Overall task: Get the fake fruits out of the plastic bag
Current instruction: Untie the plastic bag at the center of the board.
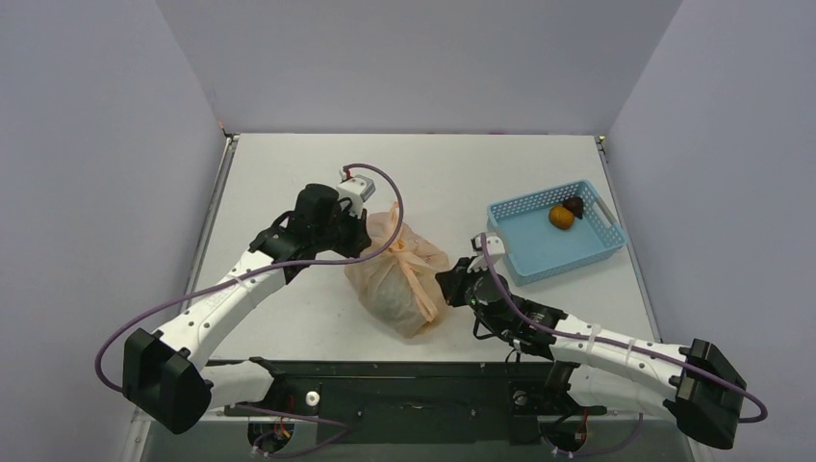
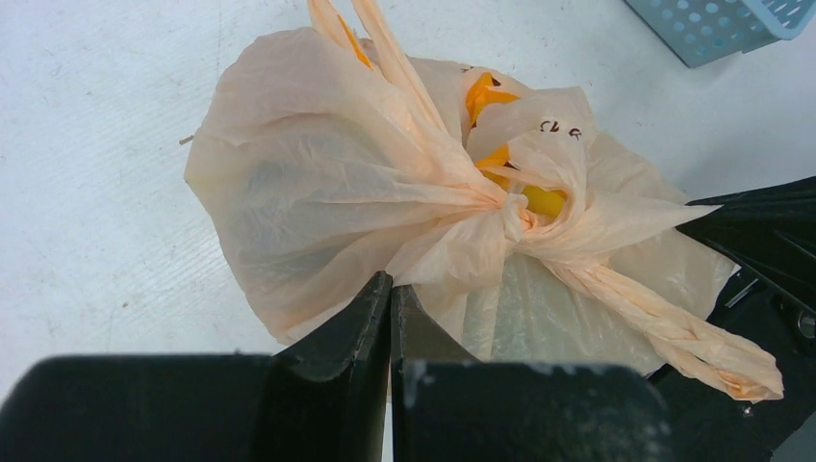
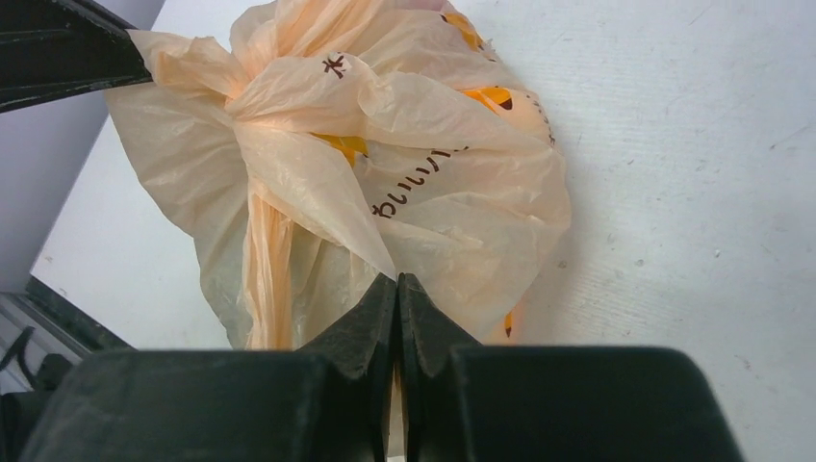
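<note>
The peach-orange plastic bag [image 1: 395, 279] lies bulging at the table's middle, its loop handles tied in a knot [image 2: 510, 219]. A pale green ribbed shape [image 2: 568, 313] shows faintly through the film; the other fruits inside are hidden. My left gripper [image 1: 362, 231] is at the bag's far left side, shut on a fold of its film [image 2: 392, 281]. My right gripper [image 1: 449, 285] is at the bag's right side, also shut on a fold of film [image 3: 396, 277]. The bag [image 3: 433, 192] is stretched between them. An orange fruit [image 1: 561, 218] and a dark maroon fruit [image 1: 574, 204] lie in the basket.
The light blue perforated basket [image 1: 539, 252] stands at the right of the table, and its corner shows in the left wrist view [image 2: 717, 24]. Grey walls enclose the table on the left, back and right. The black base rail [image 1: 404, 380] runs along the near edge.
</note>
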Controlling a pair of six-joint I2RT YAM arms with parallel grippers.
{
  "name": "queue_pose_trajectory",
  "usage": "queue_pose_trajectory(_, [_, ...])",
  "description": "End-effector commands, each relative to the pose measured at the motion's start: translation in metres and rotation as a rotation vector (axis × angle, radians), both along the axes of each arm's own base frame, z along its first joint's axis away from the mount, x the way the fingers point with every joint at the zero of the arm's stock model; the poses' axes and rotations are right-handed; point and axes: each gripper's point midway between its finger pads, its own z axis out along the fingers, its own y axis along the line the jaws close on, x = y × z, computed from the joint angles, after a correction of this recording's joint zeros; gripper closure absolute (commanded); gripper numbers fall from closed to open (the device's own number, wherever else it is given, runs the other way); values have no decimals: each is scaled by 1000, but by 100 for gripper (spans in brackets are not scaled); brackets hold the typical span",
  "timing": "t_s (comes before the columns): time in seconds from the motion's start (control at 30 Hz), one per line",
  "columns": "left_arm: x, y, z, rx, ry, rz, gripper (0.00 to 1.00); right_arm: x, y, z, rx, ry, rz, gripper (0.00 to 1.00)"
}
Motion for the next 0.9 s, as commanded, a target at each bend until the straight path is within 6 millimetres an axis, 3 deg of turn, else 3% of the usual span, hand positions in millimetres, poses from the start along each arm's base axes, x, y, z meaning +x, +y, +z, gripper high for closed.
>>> queue_pose_trajectory(0.0, [9,-10,25,-44,-117,-42,100,5,-2,26,-116,-73,47,96])
queue_pose_trajectory(0.17, [1,-23,26,-81,-98,-110,100,16,9,60,-149,-141,106,62])
queue_pose_trajectory(0.27, [-1,-26,27,-92,-100,-124,100,26,22,65,-100,-111,169,55])
queue_pose_trajectory(0.4, [-4,-28,25,-91,-104,-137,100,26,58,74,45,-60,320,48])
queue_pose_trajectory(0.53, [-3,-29,25,-91,-106,-136,100,27,80,66,94,-12,377,46])
queue_pose_trajectory(0.6, [-2,-29,26,-89,-107,-131,100,31,80,57,83,9,355,47])
queue_pose_trajectory(0.67, [-1,-28,26,-86,-109,-122,100,35,76,48,68,20,322,56])
queue_pose_trajectory(0.73, [4,-23,24,-70,-113,-81,100,41,68,44,51,28,271,79])
queue_pose_trajectory(0.87, [17,-4,23,-14,-138,43,100,42,53,39,24,18,215,97])
